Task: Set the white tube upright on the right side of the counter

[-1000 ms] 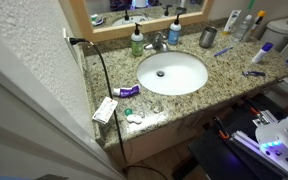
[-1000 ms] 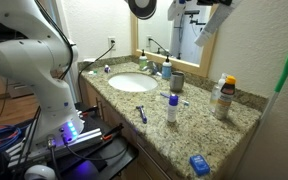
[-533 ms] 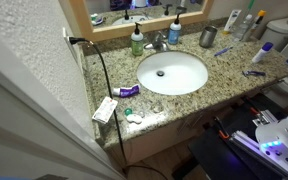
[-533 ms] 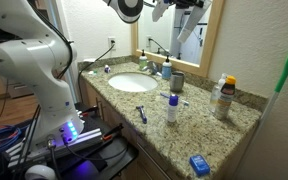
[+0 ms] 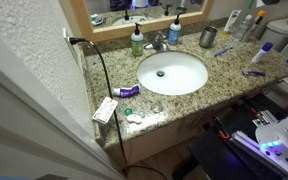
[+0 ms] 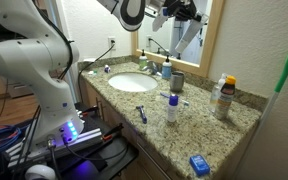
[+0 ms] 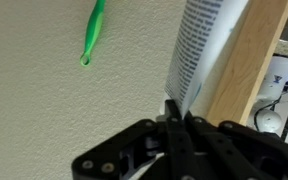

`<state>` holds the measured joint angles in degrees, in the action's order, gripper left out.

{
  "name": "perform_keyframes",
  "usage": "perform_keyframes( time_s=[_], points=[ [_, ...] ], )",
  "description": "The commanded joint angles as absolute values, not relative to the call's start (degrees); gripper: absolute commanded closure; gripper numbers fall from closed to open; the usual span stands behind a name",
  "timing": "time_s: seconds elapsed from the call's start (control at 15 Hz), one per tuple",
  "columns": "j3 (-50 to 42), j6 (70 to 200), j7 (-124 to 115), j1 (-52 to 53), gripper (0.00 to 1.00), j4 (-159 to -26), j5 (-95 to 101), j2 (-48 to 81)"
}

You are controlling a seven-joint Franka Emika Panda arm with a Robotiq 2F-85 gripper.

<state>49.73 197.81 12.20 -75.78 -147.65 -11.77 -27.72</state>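
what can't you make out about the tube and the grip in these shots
- Wrist view: the white tube runs off the top edge, so its far end is hidden.
- Wrist view: its dark print is too blurred to read.
- Exterior view: the gripper is small and dark; how its fingers sit on the tube cannot be made out.

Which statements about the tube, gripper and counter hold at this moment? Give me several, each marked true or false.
1. The gripper is shut on the white tube. True.
2. The white tube stands on the counter. False: it is held up in the air, in front of the wall and mirror frame.
3. A dark cup stands on the counter beside the sink. True.
4. The small blue box lies in the sink. False: it lies on the counter near the front edge, far from the sink.
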Motion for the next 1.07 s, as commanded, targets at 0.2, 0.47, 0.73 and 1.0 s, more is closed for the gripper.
perform_keyframes(
  time_s=[0.2, 0.47, 0.73, 1.0],
  points=[
    [67.0, 197.8, -0.1, -89.2, 0.99, -145.4, -17.7, -42.2],
    [72.9, 198.2, -5.3, -97.0, 0.99, -146.8, -17.7, -51.4],
    [79.2, 198.9, -6.9, -103.4, 0.99, -152.0, -14.6, -49.0],
    [77.6, 197.2, -7.1, -102.9, 0.96, -149.8, -13.5, -47.6]
  ],
)
